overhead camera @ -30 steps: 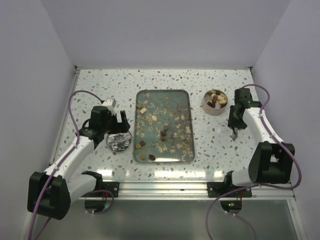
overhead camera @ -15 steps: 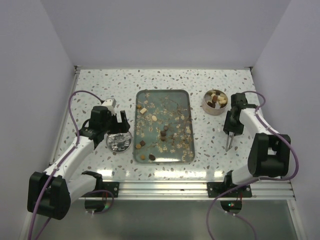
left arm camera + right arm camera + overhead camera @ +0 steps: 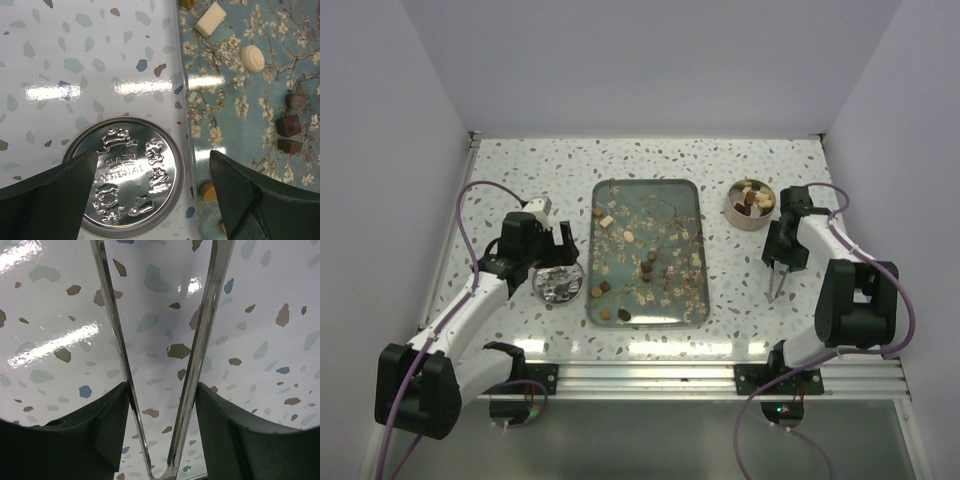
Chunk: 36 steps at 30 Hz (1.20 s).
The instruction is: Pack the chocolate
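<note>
Chocolates lie scattered on the floral tray (image 3: 692, 190) among printed pale blossoms: dark cubes (image 3: 647, 262) in the middle, more (image 3: 623, 313) near the front. In the left wrist view I see a cream bar (image 3: 210, 19), a cream round (image 3: 252, 58), dark cubes (image 3: 288, 125) and a tan piece (image 3: 207, 191). A round tin (image 3: 732, 208) at the back right holds several chocolates. My left gripper (image 3: 558, 262) (image 3: 155, 165) is open above a silver embossed lid (image 3: 131, 180). My right gripper (image 3: 782, 262) (image 3: 160, 390) is half open around metal tweezers (image 3: 202, 340), tips down over bare table (image 3: 775, 295).
The lid (image 3: 558, 285) lies just left of the tray's edge. The tray rim (image 3: 182, 125) runs close to my left gripper's right finger. White walls close in the table on three sides. A metal rail (image 3: 650, 375) runs along the front edge.
My right arm has lowered the tweezers, tips now pointing down at the table. The left arm has not moved.
</note>
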{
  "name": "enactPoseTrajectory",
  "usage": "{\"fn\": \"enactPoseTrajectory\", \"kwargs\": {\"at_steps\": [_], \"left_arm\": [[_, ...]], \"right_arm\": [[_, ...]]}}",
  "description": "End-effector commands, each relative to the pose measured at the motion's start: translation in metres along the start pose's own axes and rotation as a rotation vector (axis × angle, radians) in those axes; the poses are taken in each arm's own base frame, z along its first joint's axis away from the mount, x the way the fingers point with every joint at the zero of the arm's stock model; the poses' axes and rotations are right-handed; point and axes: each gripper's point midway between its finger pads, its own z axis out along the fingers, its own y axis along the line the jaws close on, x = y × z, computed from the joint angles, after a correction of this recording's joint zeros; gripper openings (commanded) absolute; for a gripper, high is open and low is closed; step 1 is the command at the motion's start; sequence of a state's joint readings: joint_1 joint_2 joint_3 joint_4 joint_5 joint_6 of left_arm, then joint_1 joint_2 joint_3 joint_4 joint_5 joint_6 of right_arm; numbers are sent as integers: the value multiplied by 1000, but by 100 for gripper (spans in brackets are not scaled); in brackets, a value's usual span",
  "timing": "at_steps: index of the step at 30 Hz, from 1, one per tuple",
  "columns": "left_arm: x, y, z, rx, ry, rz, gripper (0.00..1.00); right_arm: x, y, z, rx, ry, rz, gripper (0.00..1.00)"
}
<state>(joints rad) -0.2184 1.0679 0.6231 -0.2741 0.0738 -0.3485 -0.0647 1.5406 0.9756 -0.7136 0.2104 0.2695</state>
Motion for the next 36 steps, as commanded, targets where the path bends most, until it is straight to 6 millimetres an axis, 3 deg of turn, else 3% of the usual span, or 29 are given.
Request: {"fn": "enactPoseTrajectory", "kwargs": {"at_steps": [1,10,17,20,22,28,36], "left_arm": [[0,5,-1,-23,-8,-4,100],[2,6,0,-29,1,-6,100],[2,8,-1,-37,0,-6,100],[3,14,-2,-75,2,-14,100],[6,28,-4,-161,11,-45,100],[18,50,-7,-301,41,-120,100],[43,68,-14,-434,100,-228,100]], "right_arm": [[-10,2,0,-1,-35,21,59],[-7,1,2,6,-26,19,73],[-7,-1,-5,9,-34,35,74],[-18,-3,-23,1,-77,54,74],[-25,-4,-37,-4,-109,66,75],[-69,1,-84,-68,-254,77,76],[-96,8,-121,-150,-375,73,75]]}}
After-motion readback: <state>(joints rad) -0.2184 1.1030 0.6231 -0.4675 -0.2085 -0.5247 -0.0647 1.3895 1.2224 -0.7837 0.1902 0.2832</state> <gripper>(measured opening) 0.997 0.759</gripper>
